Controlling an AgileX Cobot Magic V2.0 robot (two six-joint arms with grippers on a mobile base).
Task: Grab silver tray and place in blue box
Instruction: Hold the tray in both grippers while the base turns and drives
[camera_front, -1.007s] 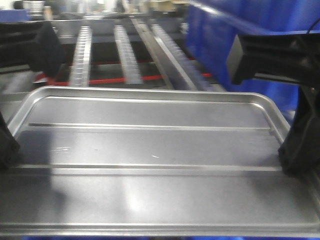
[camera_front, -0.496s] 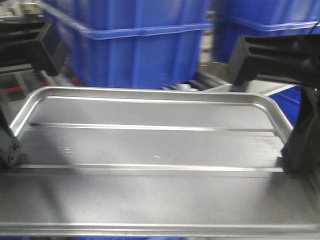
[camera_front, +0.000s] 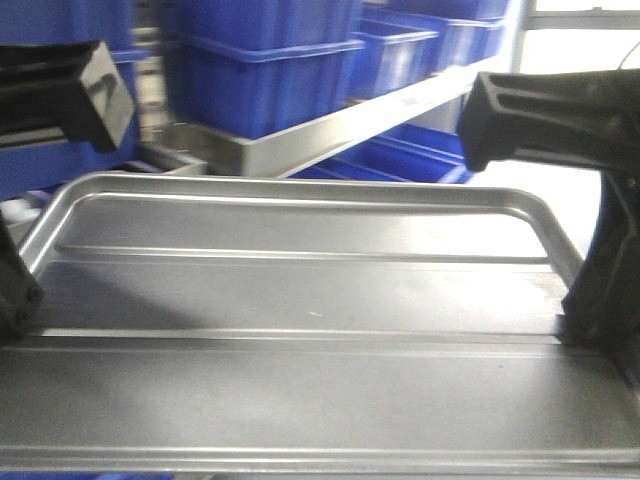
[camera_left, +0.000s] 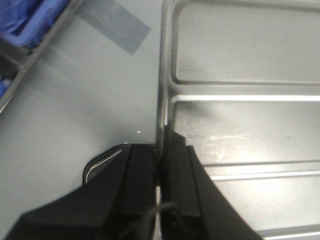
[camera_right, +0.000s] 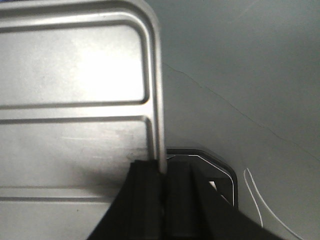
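Left end effector (camera_left: 159, 152) and right end effector (camera_right: 163, 170) each tight on a silver tray (camera_front: 300, 290) rim; blue crates (camera_front: 262, 85) shelved beyond.

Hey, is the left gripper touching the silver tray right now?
Touching. The left wrist view shows the left gripper clamped on the rim of the silver tray, one finger each side.

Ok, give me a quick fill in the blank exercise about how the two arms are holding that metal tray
1. The left gripper and the right gripper are each shut on the silver tray by its raised side ____.
2. The tray's recessed centre is crossed by ____ long ridges.
3. The crates stacked behind the tray are ____ in colour.

Missing words: rim; two; blue
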